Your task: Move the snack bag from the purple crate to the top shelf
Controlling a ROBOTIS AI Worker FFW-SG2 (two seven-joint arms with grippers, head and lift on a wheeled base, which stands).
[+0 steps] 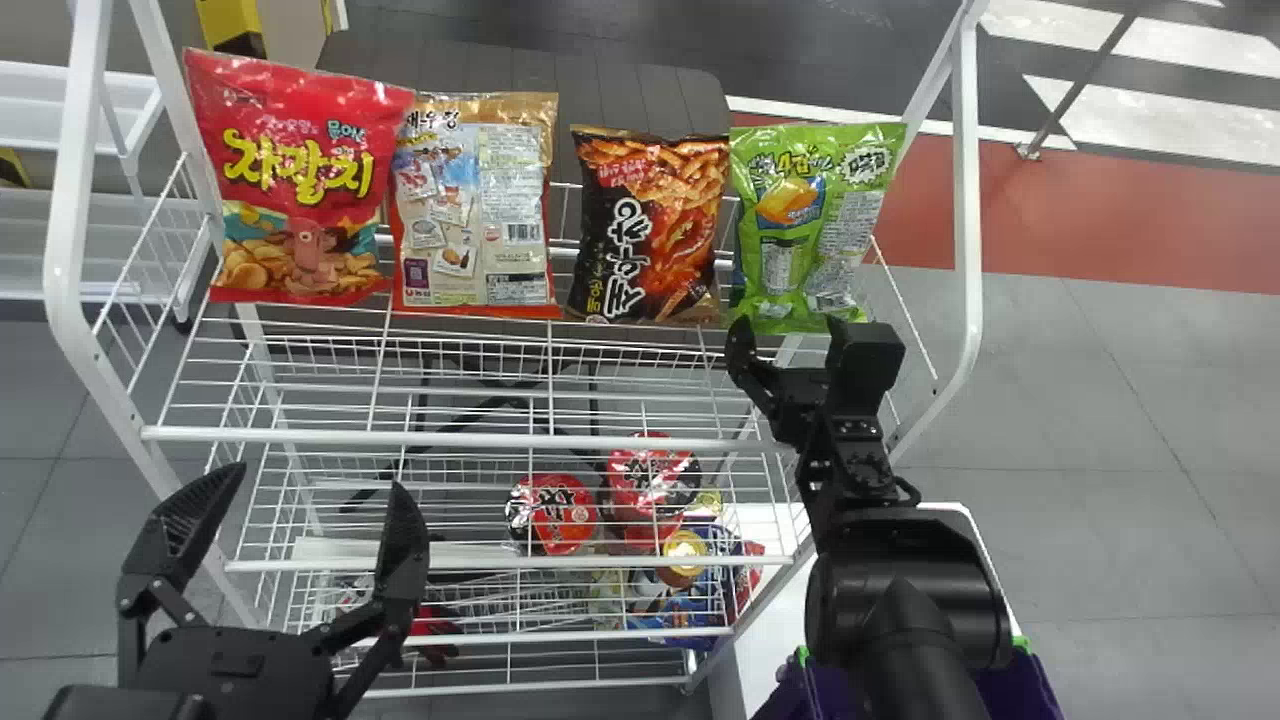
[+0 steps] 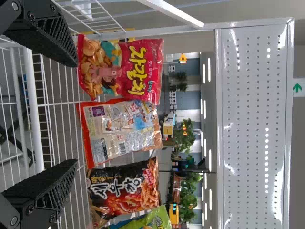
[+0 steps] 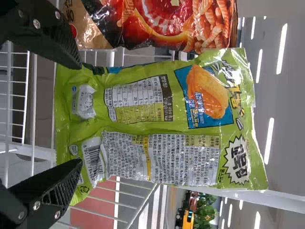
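Green film wraps the snack bag (image 1: 815, 220), presumably the bag this task is about, and it stands on the top shelf (image 1: 450, 439) straight ahead of the right gripper (image 1: 788, 325). That gripper is wide, its 2 fingers spread at the bag's lower end and gripping nothing; whether either finger touches the film, I cannot tell. The low, level approach probably suits setting the bag's base down on the wires while leaving its upper part free. To the gripper's left, the black bag (image 1: 650, 230), the beige bag (image 1: 473, 210) and the red bag (image 1: 300, 180) make a row of 3, so the green bag likely goes at the right end to extend that display. Its long axis runs upright, bottom seal nearest the fingertips, top seal pointing up and away from them, with a panel of small print facing the gripper. The purple crate (image 1: 1025, 690) sits below and behind the right gripper, under its arm. The left gripper (image 1: 320, 480) is parked at lower left, also wide. Placing looks essentially done; backing straight out seems next, since a sideways brush could tip the bag.
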